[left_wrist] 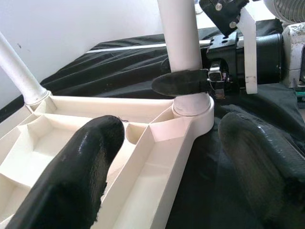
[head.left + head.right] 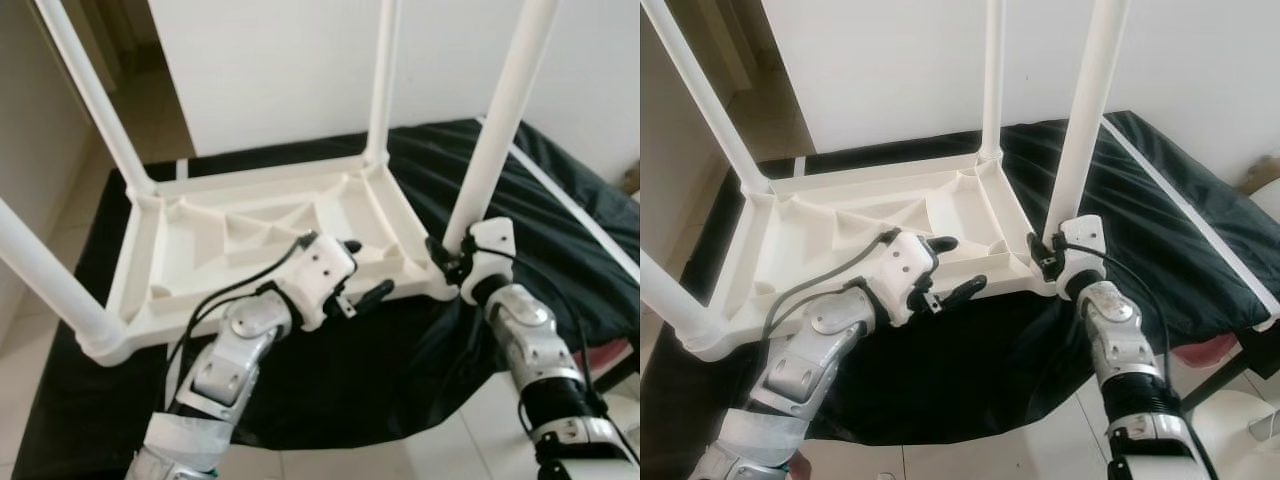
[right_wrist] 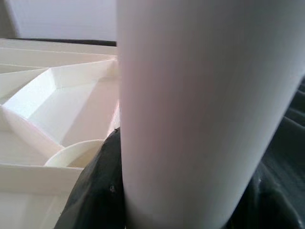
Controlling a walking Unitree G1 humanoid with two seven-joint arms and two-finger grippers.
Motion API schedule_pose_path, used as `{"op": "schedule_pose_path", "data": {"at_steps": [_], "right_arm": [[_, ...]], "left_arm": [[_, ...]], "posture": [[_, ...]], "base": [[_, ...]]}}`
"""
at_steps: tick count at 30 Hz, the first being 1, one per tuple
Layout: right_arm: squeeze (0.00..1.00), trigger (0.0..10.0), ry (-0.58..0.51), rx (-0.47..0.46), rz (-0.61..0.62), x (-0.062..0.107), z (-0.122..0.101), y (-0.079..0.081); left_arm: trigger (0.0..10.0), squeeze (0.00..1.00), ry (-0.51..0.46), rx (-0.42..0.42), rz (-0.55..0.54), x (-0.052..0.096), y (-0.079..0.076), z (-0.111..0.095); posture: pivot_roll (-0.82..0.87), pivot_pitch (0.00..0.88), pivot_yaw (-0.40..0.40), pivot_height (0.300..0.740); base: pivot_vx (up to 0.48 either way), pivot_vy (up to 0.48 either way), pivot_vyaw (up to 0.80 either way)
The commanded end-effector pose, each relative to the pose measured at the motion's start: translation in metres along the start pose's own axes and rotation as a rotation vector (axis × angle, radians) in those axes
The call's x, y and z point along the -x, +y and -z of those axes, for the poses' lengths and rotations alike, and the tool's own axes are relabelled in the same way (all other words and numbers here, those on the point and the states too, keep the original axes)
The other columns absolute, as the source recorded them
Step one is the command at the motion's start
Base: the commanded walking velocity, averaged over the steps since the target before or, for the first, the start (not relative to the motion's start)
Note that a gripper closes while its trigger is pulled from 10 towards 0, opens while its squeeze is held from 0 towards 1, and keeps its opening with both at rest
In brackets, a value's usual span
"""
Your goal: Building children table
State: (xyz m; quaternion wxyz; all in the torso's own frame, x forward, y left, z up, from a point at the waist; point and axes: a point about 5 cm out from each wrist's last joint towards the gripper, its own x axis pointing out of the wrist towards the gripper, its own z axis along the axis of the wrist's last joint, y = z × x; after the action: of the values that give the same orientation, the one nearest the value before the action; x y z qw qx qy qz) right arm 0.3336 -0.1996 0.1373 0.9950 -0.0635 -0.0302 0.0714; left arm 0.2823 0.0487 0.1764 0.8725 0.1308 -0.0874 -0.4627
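A white plastic table top (image 2: pixel 250 230) lies upside down on a black cloth, its ribbed underside facing up. Four white tube legs stand up from its corners. My right gripper (image 2: pixel 447 258) is shut on the near right leg (image 2: pixel 495 130), just above its socket; in the right wrist view that leg (image 3: pixel 190 109) stands between the dark fingers (image 3: pixel 95 191). My left gripper (image 2: pixel 368 268) is open over the front rim near that corner, one finger inside the tray and one outside. The left wrist view has the rim between its fingers (image 1: pixel 90 157) and the right gripper's finger (image 1: pixel 181 82) on the leg.
The black cloth (image 2: pixel 560 220) covers a low platform, with a white strip (image 2: pixel 575 205) along its right side. Pale tiled floor (image 2: pixel 400 460) lies in front. A white wall (image 2: pixel 280 70) stands behind. A pink-red item (image 2: pixel 612 358) sits low at the right.
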Motion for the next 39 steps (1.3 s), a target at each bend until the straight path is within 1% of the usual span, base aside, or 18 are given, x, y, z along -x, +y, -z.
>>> {"op": "schedule_pose_path", "data": {"at_steps": [1,3,7,10,11,12,14,19,22,23,24,27,28,33,35,36,38,39], "right_arm": [[0.0,10.0,0.08,0.006,0.148,0.011,0.015,-0.015],[0.0,10.0,0.08,0.006,0.148,0.011,0.015,-0.015],[0.0,10.0,0.094,-0.021,0.279,0.015,0.016,-0.009],[0.0,10.0,0.099,-0.038,0.313,0.017,0.017,-0.005],[0.0,10.0,0.1,-0.044,0.329,0.019,0.017,-0.002],[0.0,10.0,0.101,-0.062,0.373,0.021,0.018,0.01],[0.0,10.0,0.101,-0.062,0.373,0.021,0.018,0.01],[0.0,10.0,0.108,-0.111,0.496,0.02,0.014,0.033],[0.0,10.0,0.102,-0.122,0.497,0.019,0.013,0.037],[0.0,10.0,0.061,-0.167,0.471,0.017,0.006,0.045],[0.0,10.0,0.035,-0.166,0.452,0.016,0.002,0.047],[0.0,10.0,0.01,-0.166,0.428,0.017,-0.002,0.048],[1.0,10.0,0.0,-0.166,0.426,0.018,-0.003,0.044],[1.0,10.0,-0.023,-0.163,0.426,0.022,-0.005,0.038],[1.0,10.0,-0.073,-0.174,0.399,0.028,-0.011,0.034],[1.0,10.0,-0.073,-0.174,0.399,0.028,-0.011,0.034],[1.0,10.0,-0.112,-0.159,0.366,0.039,-0.016,0.034],[1.0,10.0,-0.112,-0.159,0.366,0.039,-0.016,0.034]], "left_arm": [[10.0,0.0,0.001,0.012,0.003,0.001,-0.002,0.002],[10.0,0.0,0.001,0.012,0.003,0.001,-0.002,0.002],[10.0,0.0,0.003,0.015,0.007,0.001,-0.003,0.002],[10.0,0.0,0.003,0.015,0.008,0.001,-0.003,0.002],[10.0,0.0,0.004,0.016,0.008,0.001,-0.003,0.003],[10.0,0.0,0.004,0.018,0.008,0.001,-0.003,0.003],[10.0,0.0,0.004,0.018,0.008,0.001,-0.003,0.003],[10.0,0.0,0.0,0.019,0.007,-0.001,-0.005,0.003],[10.0,0.0,-0.001,0.019,0.006,-0.001,-0.005,0.003],[10.0,0.0,-0.002,0.02,0.005,-0.001,-0.005,0.002],[10.0,0.0,-0.001,0.02,0.005,-0.001,-0.005,0.003],[10.0,0.0,-0.001,0.02,0.004,-0.001,-0.005,0.003],[10.0,0.0,-0.001,0.02,0.004,0.0,-0.006,0.003],[10.0,0.0,0.0,0.02,0.003,0.0,-0.006,0.003],[10.0,0.0,-0.017,0.028,-0.001,0.002,-0.007,0.002],[10.0,0.0,-0.017,0.028,-0.001,0.002,-0.007,0.002],[10.0,0.0,-0.034,0.035,-0.005,0.002,-0.007,0.0],[10.0,0.0,-0.034,0.035,-0.005,0.002,-0.007,0.0]], "posture": [[-0.01,0.031,0.054,0.74],[-0.01,0.031,0.054,0.74],[-0.02,0.033,0.057,0.74],[-0.01,0.034,0.055,0.74],[-0.01,0.033,0.054,0.74],[-0.01,0.031,0.049,0.74],[-0.01,0.031,0.049,0.74],[-0.01,0.025,0.041,0.74],[-0.01,0.025,0.041,0.74],[-0.01,0.023,0.039,0.74],[-0.01,0.023,0.038,0.74],[-0.01,0.021,0.036,0.74],[-0.01,0.021,0.033,0.74],[-0.01,0.021,0.031,0.74],[-0.01,0.019,0.03,0.74],[-0.01,0.019,0.03,0.74],[-0.02,0.017,0.029,0.74],[-0.02,0.017,0.029,0.74]], "base": [[0.0,0.0,0.0],[0.0,0.0,0.0],[0.0,0.0,0.0],[0.0,0.0,0.0],[0.0,0.0,0.0],[0.0,0.0,0.0],[0.0,0.0,0.0],[0.0,0.0,0.0],[0.0,0.0,0.0],[0.0,0.0,0.0],[0.0,0.0,0.0],[0.0,0.0,0.0],[0.0,0.0,0.0],[0.0,0.0,0.0],[0.0,0.0,0.0],[0.0,0.0,0.0],[0.0,0.0,0.0],[0.0,0.0,0.0]]}}
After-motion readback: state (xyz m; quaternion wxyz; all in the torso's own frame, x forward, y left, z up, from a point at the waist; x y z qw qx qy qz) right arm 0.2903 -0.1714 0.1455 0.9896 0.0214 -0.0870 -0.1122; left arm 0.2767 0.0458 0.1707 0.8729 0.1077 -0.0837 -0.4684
